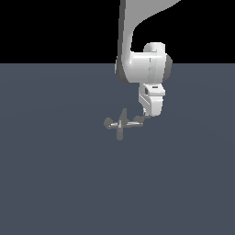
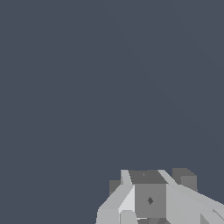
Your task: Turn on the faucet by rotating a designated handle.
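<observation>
The tool [image 1: 146, 117] is seen low over the tabletop [image 1: 55, 183] in the exterior view, hung from the white arm [image 1: 144, 69] that descends from the upper edge of the frame. Its tip is placed at the end of the faucet's side arm on the exterior view's right, where the handle [image 1: 137, 120] is located; contact appears to be made, though the parts are too small for certainty. Whether the fingers are spread or pressed together cannot be told in either view. In the wrist view, only blocky gray and white parts of the tool [image 2: 148, 197] are registered at the frame's edge, against bare dark surface; the fixture is not made out there. The faucet [image 1: 121, 124] is set on the tabletop near the middle of the exterior view, just beside the tool, with its short spout upright. The rounded knob [image 1: 108, 123] is carried on the opposite arm, toward the exterior view's left.
</observation>
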Available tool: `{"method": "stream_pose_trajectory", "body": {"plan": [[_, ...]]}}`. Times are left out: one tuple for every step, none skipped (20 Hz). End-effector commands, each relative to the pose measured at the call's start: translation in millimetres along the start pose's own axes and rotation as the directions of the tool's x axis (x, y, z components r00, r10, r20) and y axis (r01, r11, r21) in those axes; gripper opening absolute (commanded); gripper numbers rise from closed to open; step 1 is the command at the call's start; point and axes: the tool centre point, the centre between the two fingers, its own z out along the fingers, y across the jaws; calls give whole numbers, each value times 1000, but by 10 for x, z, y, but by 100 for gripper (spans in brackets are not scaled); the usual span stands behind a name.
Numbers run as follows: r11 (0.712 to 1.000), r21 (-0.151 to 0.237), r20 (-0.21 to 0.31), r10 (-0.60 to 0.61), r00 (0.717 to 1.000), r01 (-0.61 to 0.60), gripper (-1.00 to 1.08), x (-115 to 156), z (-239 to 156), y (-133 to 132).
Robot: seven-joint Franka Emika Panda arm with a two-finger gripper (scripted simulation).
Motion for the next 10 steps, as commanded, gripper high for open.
{"method": "stream_pose_trajectory", "body": {"plan": [[1000,0,0,1,1000,-1,-100,67,-1,80],[1000,0,0,1,1000,-1,-100,67,-1,80],[1000,1,1,0,1000,0,-100,35,-1,44],[1000,1,1,0,1000,0,-100,36,-2,71],[1000,1,1,0,1000,0,-100,36,-2,97],[1000,1,1,0,1000,0,-100,37,-2,124],[1000,1,1,0,1000,0,-100,37,-3,151],[1000,1,0,0,1000,0,-100,40,-1,179],[1000,1,0,0,1000,0,-100,40,-2,207],[1000,1,0,0,1000,0,-100,41,-2,234]]}}
